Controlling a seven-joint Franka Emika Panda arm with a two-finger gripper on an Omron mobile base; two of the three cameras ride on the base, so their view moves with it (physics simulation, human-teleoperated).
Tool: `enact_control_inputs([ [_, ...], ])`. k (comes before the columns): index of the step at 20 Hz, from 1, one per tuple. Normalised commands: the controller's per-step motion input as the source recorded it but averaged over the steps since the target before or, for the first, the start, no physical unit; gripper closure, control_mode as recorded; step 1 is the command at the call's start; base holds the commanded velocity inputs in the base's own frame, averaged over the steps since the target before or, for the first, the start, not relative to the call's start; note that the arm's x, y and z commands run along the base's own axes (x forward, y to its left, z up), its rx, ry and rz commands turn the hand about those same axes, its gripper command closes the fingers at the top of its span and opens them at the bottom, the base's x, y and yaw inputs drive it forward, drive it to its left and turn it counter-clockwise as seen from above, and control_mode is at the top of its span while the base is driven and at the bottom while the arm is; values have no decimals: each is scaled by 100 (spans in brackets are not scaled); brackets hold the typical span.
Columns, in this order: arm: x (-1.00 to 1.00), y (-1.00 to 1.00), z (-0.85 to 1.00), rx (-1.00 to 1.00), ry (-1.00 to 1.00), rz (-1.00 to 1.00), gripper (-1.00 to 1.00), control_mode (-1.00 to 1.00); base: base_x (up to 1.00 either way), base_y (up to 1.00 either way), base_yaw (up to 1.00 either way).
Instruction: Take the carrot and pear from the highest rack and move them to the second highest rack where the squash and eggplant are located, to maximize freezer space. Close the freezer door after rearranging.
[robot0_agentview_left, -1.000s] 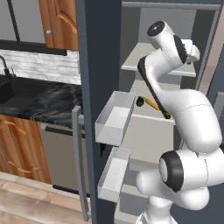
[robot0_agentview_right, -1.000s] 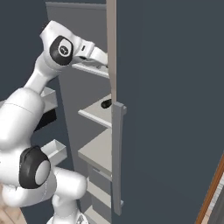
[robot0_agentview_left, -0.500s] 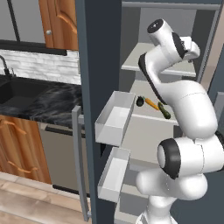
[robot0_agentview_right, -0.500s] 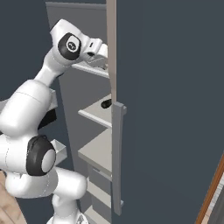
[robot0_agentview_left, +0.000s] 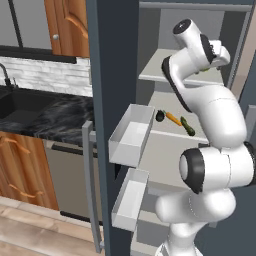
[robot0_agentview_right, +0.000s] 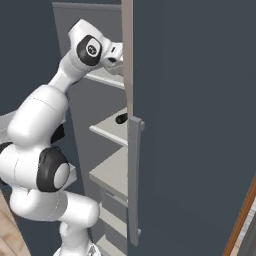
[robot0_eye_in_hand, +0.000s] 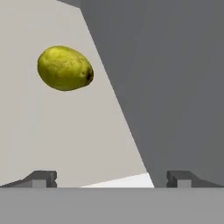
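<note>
A yellow-green pear (robot0_eye_in_hand: 64, 68) lies on the pale floor of the highest rack (robot0_agentview_left: 155, 70), ahead and left of my gripper (robot0_eye_in_hand: 111, 179), which is open and holds nothing. My hand (robot0_agentview_left: 215, 52) reaches into that top rack at its right side. One level down, on the second highest rack (robot0_agentview_left: 165, 137), lie the dark eggplant (robot0_agentview_left: 160, 116), the orange carrot (robot0_agentview_left: 173, 118) and the green squash (robot0_agentview_left: 188, 126) in a row. From the right side, the eggplant (robot0_agentview_right: 120, 119) shows at the shelf edge and my gripper (robot0_agentview_right: 117, 54) is half hidden by the door edge.
The freezer door (robot0_agentview_left: 110, 100) stands open at the left, with two white door bins (robot0_agentview_left: 132, 135) and a long handle (robot0_agentview_left: 90, 185). A grey freezer wall (robot0_eye_in_hand: 175, 87) is close on the gripper's right. A dark counter and sink (robot0_agentview_left: 30, 112) lie further left.
My hand has pushed a little deeper into the top rack, toward the right wall. The jaws have stayed open.
</note>
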Motion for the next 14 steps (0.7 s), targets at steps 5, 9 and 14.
enact_control_inputs([
  [5, 21, -16, 0, 9, 0, -1, -100, -100, 0, 0, 0],
  [9, 29, -16, -1, 8, 0, 0, -100, -100, 0, 0, 0],
  [14, 30, -12, -4, 6, 1, 0, -100, -100, 0, 0, 0],
])
